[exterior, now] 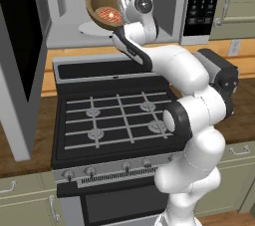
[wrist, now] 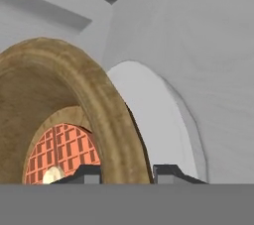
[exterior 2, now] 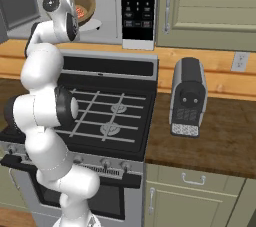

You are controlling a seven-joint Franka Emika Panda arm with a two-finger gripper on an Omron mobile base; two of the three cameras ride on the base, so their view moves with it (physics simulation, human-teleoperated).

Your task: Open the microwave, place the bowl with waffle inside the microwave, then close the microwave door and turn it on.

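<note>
I see my gripper [wrist: 127, 172] clamped on the thick-rimmed wooden bowl [wrist: 106, 105], tilted, holding the grid-patterned waffle [wrist: 64, 152] above the white turntable [wrist: 156, 120].

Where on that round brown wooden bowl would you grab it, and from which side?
By the thick rim of the round brown wooden bowl, coming from its edge with one finger inside and one outside; the claw grips it just so, and the rim is narrow enough to pinch.

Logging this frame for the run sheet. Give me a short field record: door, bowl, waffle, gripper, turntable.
microwave door: swung open to the left
bowl: held up at the microwave opening, tilted steeply, not set down
waffle: inside the bowl
gripper: shut on the bowl's rim, one fingertip on each side
turntable: white, bare, just behind the bowl
stage: door open, placing not finished
</note>
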